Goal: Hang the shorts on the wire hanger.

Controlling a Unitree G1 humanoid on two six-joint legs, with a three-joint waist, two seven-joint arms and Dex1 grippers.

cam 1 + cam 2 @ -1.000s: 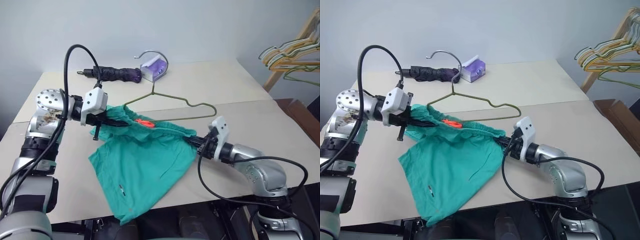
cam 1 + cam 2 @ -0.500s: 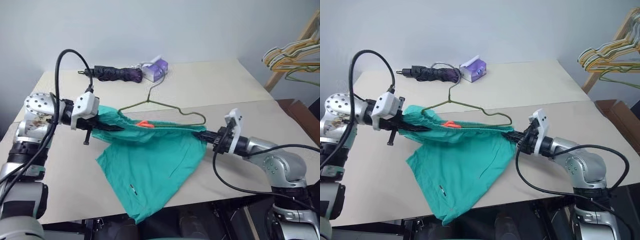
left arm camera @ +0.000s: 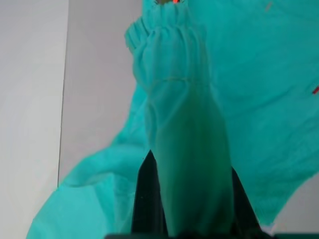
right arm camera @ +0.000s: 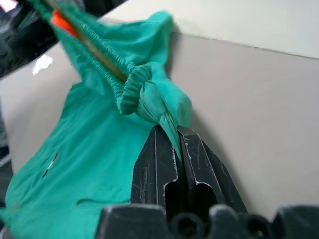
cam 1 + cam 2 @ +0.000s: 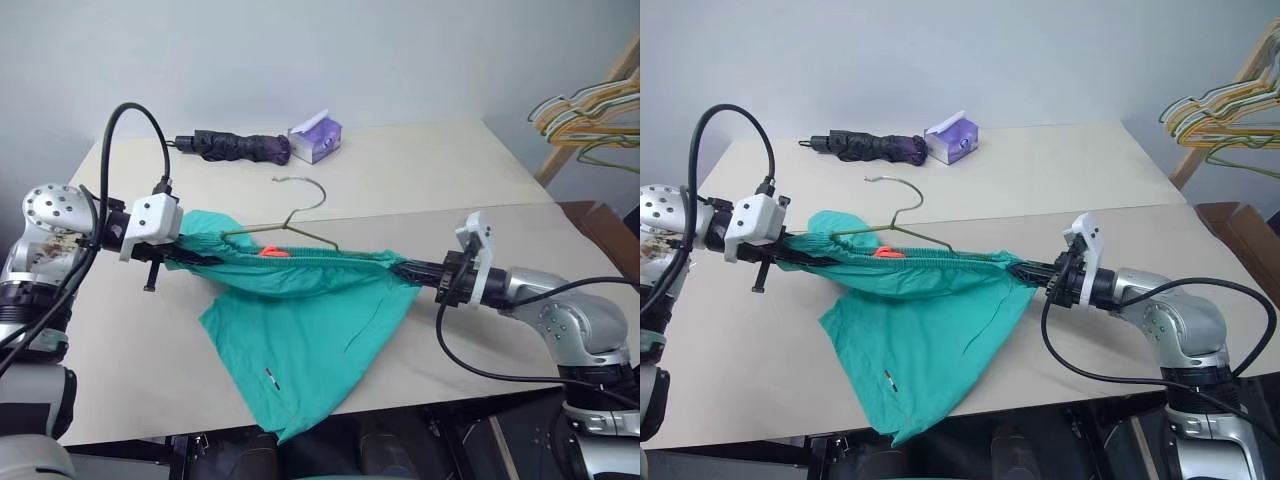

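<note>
We are clamping the shorts (image 5: 300, 310) at both waistband ends, left gripper (image 5: 190, 258) and right gripper (image 5: 408, 268), stretched over the table (image 5: 420, 180) with the hanger (image 5: 285, 225) caught in the waistband; keep tension even.

We see our right gripper (image 4: 178, 144) pinching a bunched corner of the teal shorts (image 4: 94, 134) at the gathered waistband. The waistband stretches away taut, an orange tag (image 4: 62, 22) showing along it, above the beige table (image 4: 254, 94).

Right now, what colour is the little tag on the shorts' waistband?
Orange-red, on the teal shorts; the tag shows best in the left eye view.
</note>
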